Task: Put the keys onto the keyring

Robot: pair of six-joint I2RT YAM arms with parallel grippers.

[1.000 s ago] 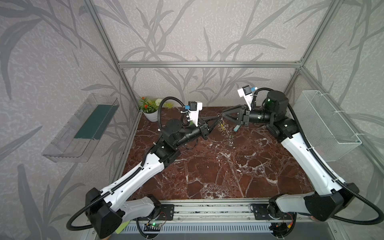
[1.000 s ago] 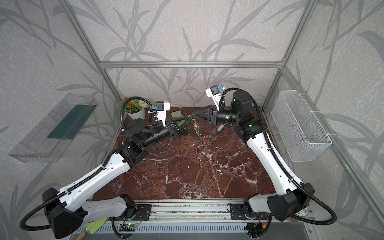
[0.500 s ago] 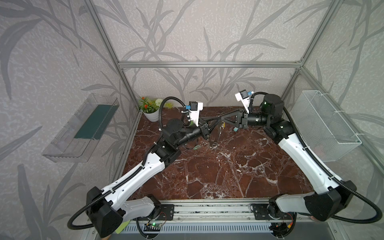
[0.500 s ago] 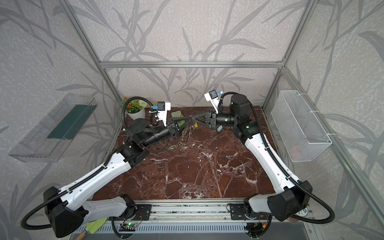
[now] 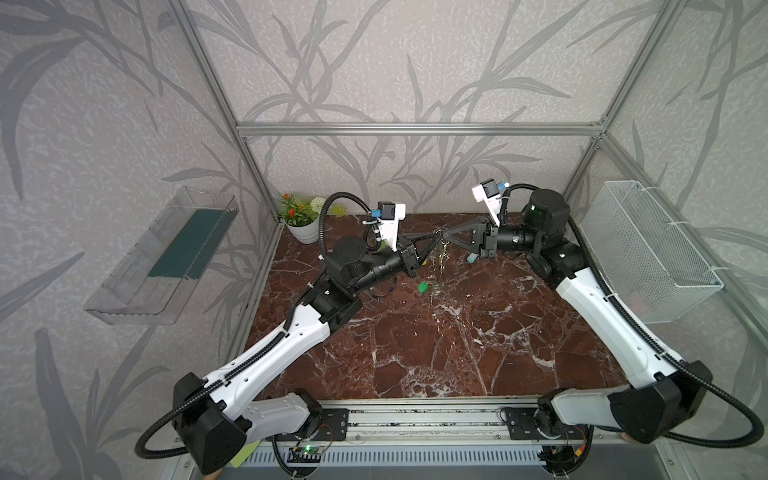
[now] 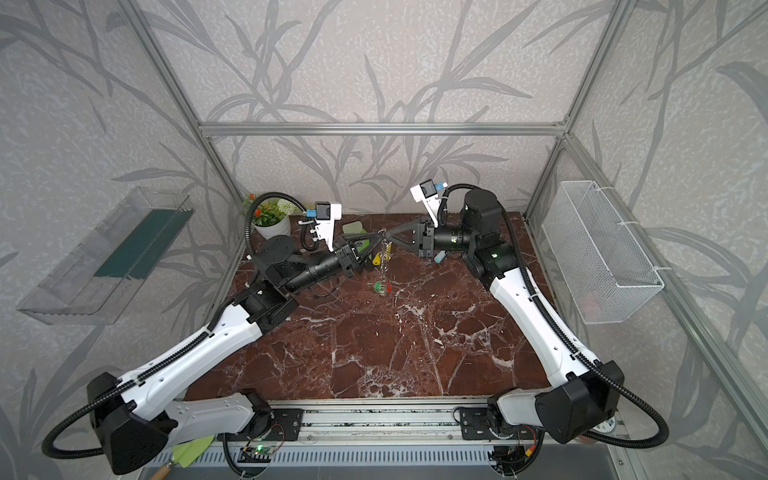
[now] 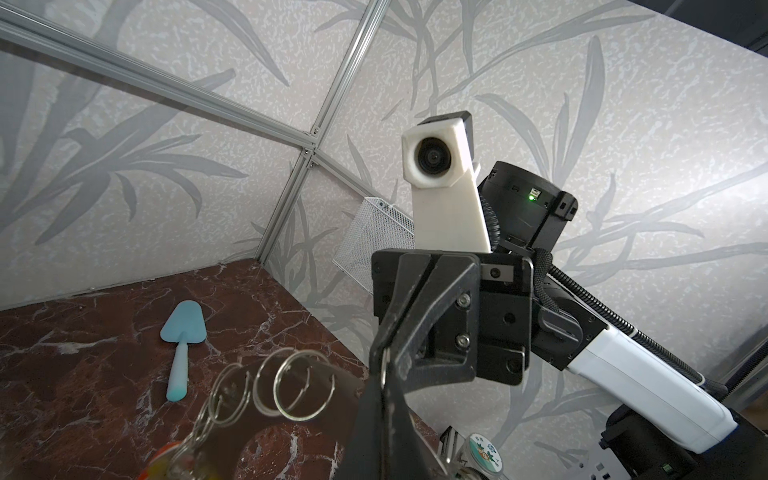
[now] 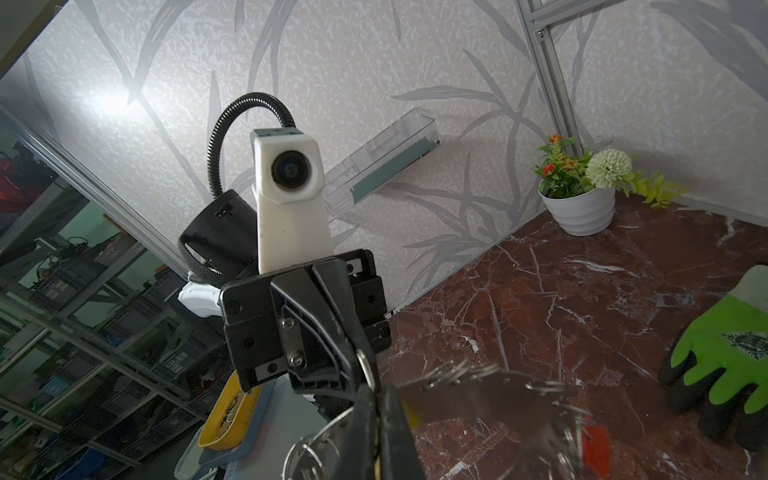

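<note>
Keyring (image 8: 457, 395) pinched between left hand (image 6: 376, 236) and right hand (image 6: 392, 238), both clenched;
stiff, slick, light metal; keep your grip on its flat rim; keys (image 6: 381, 286) dangle loose beneath the keyring.

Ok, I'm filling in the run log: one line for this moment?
left jaws: shut on flat grey metal keyring | right jaws: shut on keyring | small silver keys with coloured plastic tags: hanging below

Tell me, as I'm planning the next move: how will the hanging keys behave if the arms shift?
Likely to swing: the keys dangle loosely below the keyring, pinched between left gripper and right gripper. Probably floppy, being linked by thin wire loops. Small, so probably light.
</note>
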